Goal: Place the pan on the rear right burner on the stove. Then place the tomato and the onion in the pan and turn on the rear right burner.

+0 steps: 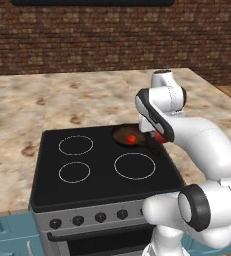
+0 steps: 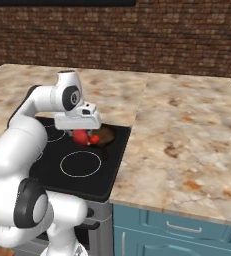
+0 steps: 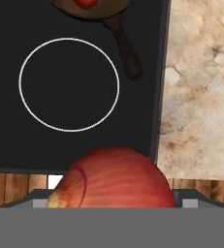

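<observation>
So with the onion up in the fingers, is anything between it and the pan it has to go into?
Nothing visible blocks it. The maroon onion sits between the fingers, above the black glass stove. The small round brown pan is open on top and holds just the orange-red tomato, which leaves room beside it.

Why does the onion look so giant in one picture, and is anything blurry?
In the hand view the onion sits right against the camera, so it looks huge; the pan is cut off at the top. In the left base view the tomato is tiny. All three look slightly soft, without harsh glare.
</observation>
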{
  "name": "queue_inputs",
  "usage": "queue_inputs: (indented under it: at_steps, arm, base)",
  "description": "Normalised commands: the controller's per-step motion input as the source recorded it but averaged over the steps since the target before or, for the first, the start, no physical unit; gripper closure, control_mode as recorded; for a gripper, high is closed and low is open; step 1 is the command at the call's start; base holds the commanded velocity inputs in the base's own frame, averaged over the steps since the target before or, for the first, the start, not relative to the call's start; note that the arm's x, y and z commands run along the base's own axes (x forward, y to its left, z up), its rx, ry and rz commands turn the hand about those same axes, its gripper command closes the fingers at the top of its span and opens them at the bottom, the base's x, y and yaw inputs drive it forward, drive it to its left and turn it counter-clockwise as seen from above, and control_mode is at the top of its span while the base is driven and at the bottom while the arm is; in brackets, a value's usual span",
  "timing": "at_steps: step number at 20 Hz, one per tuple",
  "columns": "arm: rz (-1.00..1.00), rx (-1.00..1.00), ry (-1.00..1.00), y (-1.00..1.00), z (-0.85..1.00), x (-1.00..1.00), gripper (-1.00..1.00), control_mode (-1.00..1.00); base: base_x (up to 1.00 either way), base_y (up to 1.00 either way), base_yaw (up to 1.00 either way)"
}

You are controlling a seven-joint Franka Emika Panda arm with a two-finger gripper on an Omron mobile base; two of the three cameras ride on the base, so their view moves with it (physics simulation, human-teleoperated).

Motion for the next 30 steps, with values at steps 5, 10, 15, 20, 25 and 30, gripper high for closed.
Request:
queue_inputs:
  at_steps: [5,10,15,20,25,30]
  arm:
    - [0.0,0.0,-0.19,0.08,0.0,0.36,1.0,-1.0]
    - [0.0,0.02,-0.17,0.1,0.0,0.21,1.0,-1.0]
    - [0.0,0.05,-0.08,0.02,0.0,0.33,1.0,-1.0]
    - [0.0,0.04,0.0,0.05,-0.01,0.5,1.0,-1.0]
    - [0.0,0.0,0.0,0.13,0.0,0.7,1.0,-1.0]
    - [0.0,0.0,0.0,0.12,-0.09,0.5,1.0,-1.0]
  base:
    - [0.0,0.0,0.0]
    - [0.0,0.0,0.0]
    - [0.0,0.0,0.0]
    - [0.0,0.0,0.0]
    - [0.0,0.0,0.0]
    - [0.0,0.0,0.0]
